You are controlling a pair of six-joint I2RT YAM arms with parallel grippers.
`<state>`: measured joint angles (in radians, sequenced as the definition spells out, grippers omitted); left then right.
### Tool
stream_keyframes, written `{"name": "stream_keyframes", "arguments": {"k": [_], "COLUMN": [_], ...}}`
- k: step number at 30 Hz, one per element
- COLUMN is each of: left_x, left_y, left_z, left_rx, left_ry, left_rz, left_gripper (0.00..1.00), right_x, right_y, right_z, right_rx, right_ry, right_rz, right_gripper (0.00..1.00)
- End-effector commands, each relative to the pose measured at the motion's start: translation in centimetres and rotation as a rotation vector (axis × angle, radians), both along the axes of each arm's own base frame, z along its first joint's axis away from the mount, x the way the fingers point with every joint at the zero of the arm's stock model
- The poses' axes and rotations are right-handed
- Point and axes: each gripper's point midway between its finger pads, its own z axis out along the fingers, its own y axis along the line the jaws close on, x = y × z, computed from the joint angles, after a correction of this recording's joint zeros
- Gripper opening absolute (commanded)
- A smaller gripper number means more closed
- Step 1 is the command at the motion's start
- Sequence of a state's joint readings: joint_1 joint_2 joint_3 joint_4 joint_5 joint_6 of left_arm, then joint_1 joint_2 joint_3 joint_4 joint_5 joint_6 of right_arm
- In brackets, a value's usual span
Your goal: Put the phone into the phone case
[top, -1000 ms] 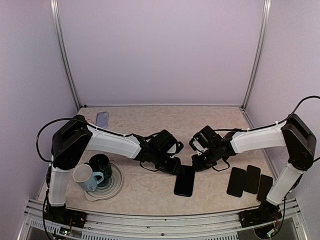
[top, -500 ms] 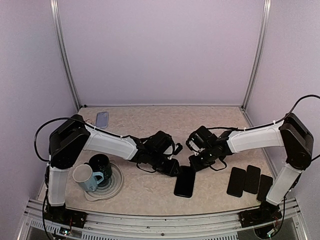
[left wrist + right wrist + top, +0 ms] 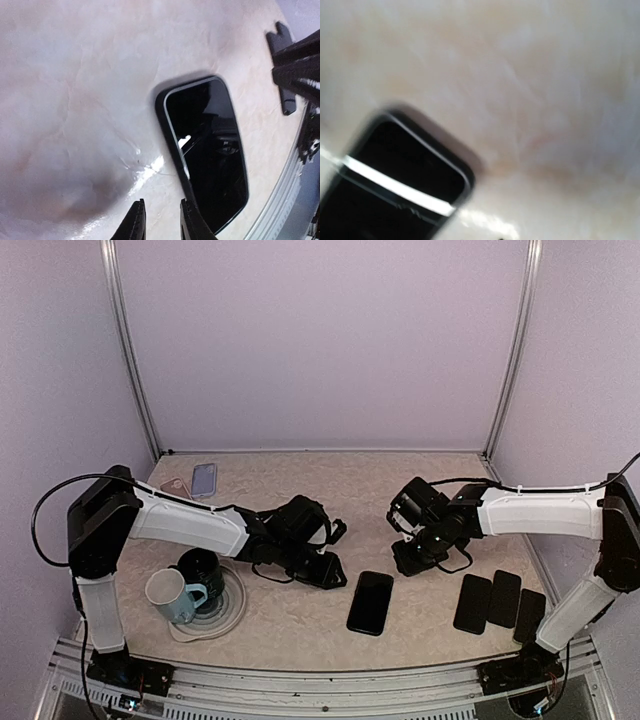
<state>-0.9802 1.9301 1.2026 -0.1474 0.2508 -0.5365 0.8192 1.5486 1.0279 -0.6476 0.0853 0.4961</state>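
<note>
Top external view: your phone (image 3: pixel 370 602) lies flat and face up on the surface (image 3: pixel 300 630), to the right of the plate (image 3: pixel 232 612) that carries the mugs and well apart from it. The left fingers (image 3: pixel 135 225) sit between the plate and the phone, just short of the phone's near corner. In the left wrist view they stand a narrow gap apart with nothing in them. The right fingers (image 3: pixel 412 562) hang beyond the phone on the side away from the plate. Neither view shows whether they are open or closed, and the right wrist view is blurred.

Treat the phone as a stiff, thin slab: moderately heavy for its size, glossy glass on top, likely slick and easy to scratch. Lying flush, it gives you no edge to get under, so I'd pinch it across the short width by the long side edges, or tip one end up first. A dark rim shows round the glass, and I can't tell whether that is a case lip. A blue case (image 3: pixel 203 479) lies behind the plate, by the back wall. It is probably soft and flexible, so expect to brace it while pressing corners in.
</note>
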Motion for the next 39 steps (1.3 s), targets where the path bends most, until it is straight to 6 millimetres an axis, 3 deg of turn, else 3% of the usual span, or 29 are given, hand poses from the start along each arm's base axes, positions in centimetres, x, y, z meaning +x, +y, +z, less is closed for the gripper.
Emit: {"name": "stream_keyframes", "arguments": {"k": [1, 5, 10, 16, 19, 21, 24, 25, 28, 31, 35, 39], "left_x": [-3.1, -5.0, -8.2, -8.4, -7.3, -5.8, -2.3, -0.8, 5.1, 7.4, 7.4, 7.1], "left_y": [0.6, -0.1, -2.8, -6.3, -7.2, -6.6, -4.0, -2.7, 3.6, 7.3, 7.6, 7.1], "left_z": [-5.3, -7.0, -6.2, -4.5, -3.3, -2.6, 0.6, 2.6, 5.4, 6.5, 7.5, 6.7], "left_rx": [0.187, 0.241, 0.124, 0.001, -0.04, -0.054, -0.099, -0.112, -0.015, 0.049, 0.049, 0.052], "left_ry": [0.018, 0.01, 0.07, 0.057, 0.01, -0.02, -0.111, -0.152, -0.267, -0.304, -0.334, -0.319], "left_rz": [-0.08, -0.151, -0.297, -0.345, -0.316, -0.259, -0.109, -0.043, 0.243, 0.363, 0.35, 0.321], "left_gripper": [0.24, 0.23, 0.24, 0.24, 0.24, 0.24, 0.28, 0.31, 0.48, 0.53, 0.55, 0.56], "right_x": [-2.4, -2.7, -2.4, -0.6, -0.6, -1.1, -2.4, -2.7, -2.9, -3.5, -3.8, -4.1], "right_y": [-1.8, -1.3, -1.1, -3.5, -4.3, -4.0, -1.7, -1.1, -0.3, 1.0, 1.5, 2.1], "right_z": [-3.4, -4.9, -6.5, -4.5, -3.1, -2.3, -1.7, -1.6, -1.7, -2.7, -4.4, -5.8], "right_rx": [-0.067, -0.038, -0.019, -0.046, -0.073, -0.075, 0.004, 0.026, 0.021, 0.009, -0.032, -0.041], "right_ry": [0.105, 0.13, 0.141, 0.093, 0.08, 0.074, 0.097, 0.104, 0.102, 0.133, 0.172, 0.204], "right_rz": [-0.021, -0.013, -0.014, -0.067, -0.09, -0.094, -0.077, -0.076, -0.086, -0.069, -0.072, -0.061], "right_gripper": [0.15, 0.15, 0.15, 0.23, 0.33, 0.51, 0.87, 0.98, 0.99, 0.99, 0.99, 0.99]}}
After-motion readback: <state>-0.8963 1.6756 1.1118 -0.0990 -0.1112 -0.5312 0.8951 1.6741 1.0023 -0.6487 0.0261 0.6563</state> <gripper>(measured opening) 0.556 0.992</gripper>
